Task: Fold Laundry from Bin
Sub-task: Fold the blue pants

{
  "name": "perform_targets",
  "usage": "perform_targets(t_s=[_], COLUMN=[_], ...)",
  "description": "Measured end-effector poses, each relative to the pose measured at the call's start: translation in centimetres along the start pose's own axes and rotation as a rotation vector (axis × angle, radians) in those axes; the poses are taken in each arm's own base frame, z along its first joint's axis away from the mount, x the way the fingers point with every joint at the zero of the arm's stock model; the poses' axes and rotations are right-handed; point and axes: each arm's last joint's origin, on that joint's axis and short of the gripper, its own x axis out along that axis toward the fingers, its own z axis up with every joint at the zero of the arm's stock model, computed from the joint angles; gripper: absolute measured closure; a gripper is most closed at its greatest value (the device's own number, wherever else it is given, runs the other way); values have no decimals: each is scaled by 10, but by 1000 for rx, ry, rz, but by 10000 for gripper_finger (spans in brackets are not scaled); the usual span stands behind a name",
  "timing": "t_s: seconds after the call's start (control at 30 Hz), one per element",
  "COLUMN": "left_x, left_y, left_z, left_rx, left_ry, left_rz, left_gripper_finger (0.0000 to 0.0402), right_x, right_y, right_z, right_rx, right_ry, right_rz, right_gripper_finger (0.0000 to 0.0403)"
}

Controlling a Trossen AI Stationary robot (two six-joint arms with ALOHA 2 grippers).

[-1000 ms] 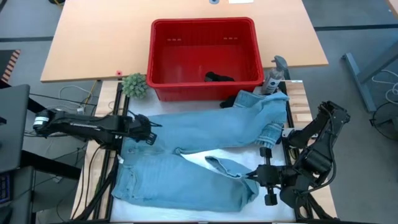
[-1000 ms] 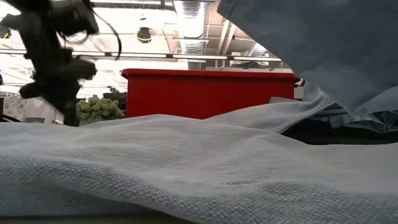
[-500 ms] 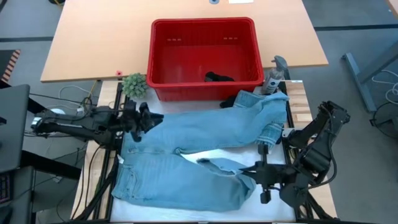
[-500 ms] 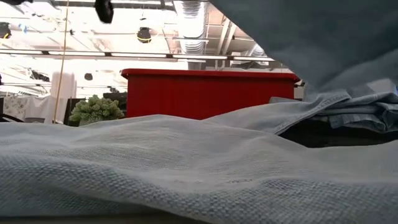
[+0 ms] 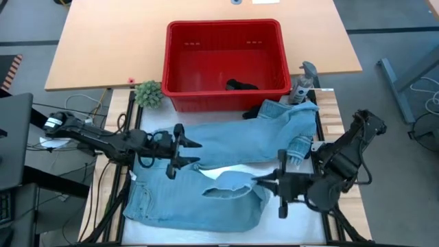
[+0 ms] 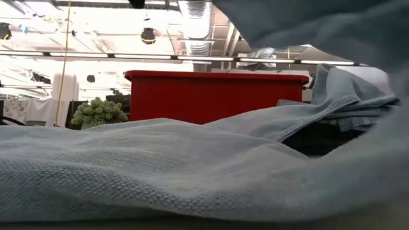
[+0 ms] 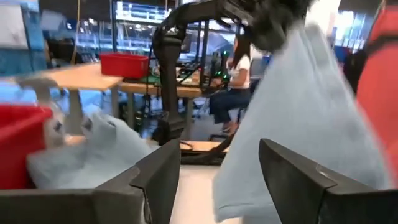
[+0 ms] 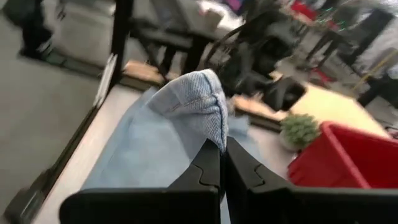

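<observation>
While clamped in the right gripper [image 8: 222,163], soft denim hem of jeans [image 5: 226,147]; left gripper [image 5: 190,152] spread, empty.

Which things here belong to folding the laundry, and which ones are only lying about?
Belongs to the job:
- light blue jeans, spread on the table
- red bin
- dark garment inside the bin
- right gripper, shut on a jeans leg
- left gripper, open over the jeans

Just lying about:
- small green plant beside the bin

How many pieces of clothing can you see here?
2: light blue jeans spread on the table before the bin, and a dark piece inside it. More may be hidden.
</observation>
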Motion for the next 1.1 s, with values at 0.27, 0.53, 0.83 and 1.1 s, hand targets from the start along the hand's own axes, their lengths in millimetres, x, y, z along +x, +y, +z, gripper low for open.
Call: perform_targets(t_s=[0.27,0.53,0.83,1.1], left_x=[0,3,11,12], left_y=[-6,-14,-18,-19], left_z=[-11,-11,-15,-18], left_rx=[195,298,297,368], left_ry=[130,95,53,69], left_rz=[-31,-9,-57,2], left_gripper_finger=[196,188,188,188], right_x=[-5,-2,6,9], right_y=[-31,-38,-45,-47], right_z=[13,20,20,19], right_rx=[101,19,26,20], right_ry=[-80,-124,-121,-122], right_rz=[-95,-116,-117,-103], right_gripper_finger=[378,378,378,378])
